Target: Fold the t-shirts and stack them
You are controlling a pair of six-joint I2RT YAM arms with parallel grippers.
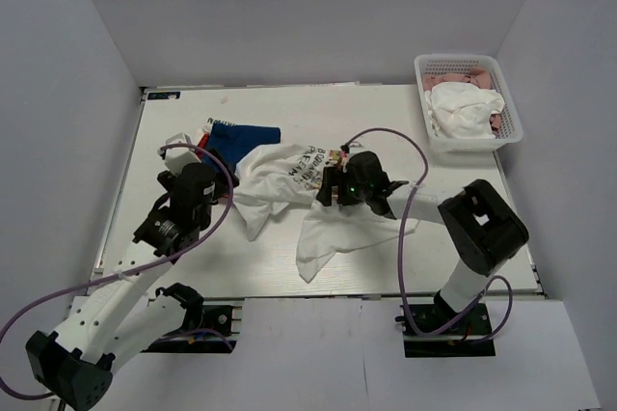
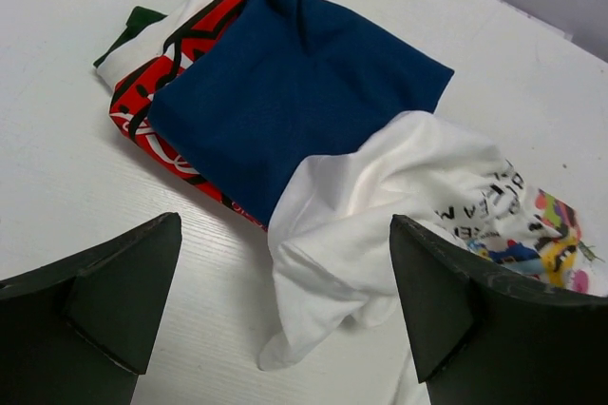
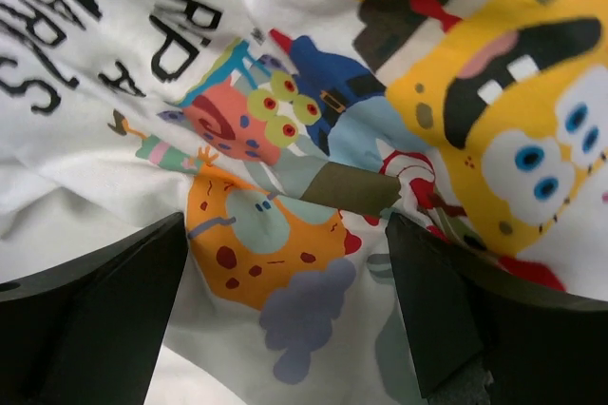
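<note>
I'm hovering both grippers spread wide, gripping nothing. The right gripper (image 3: 285,234) is pointing down at the white shirt (image 1: 289,189), whose cartoon print is lying rumpled close beneath its jaws. I judge I'm lining up a pinch there to spread it flat for folding. Just ahead of the left gripper (image 2: 283,234), a loose end of that shirt is draping over the near corner of the folded blue shirt (image 2: 294,91). The blue one is resting on the red shirt (image 2: 142,106) as the stack's start, so the overlap needs pulling clear.

Plain pale walls (image 1: 289,6) enclose a white table (image 1: 386,112) on three sides.
</note>
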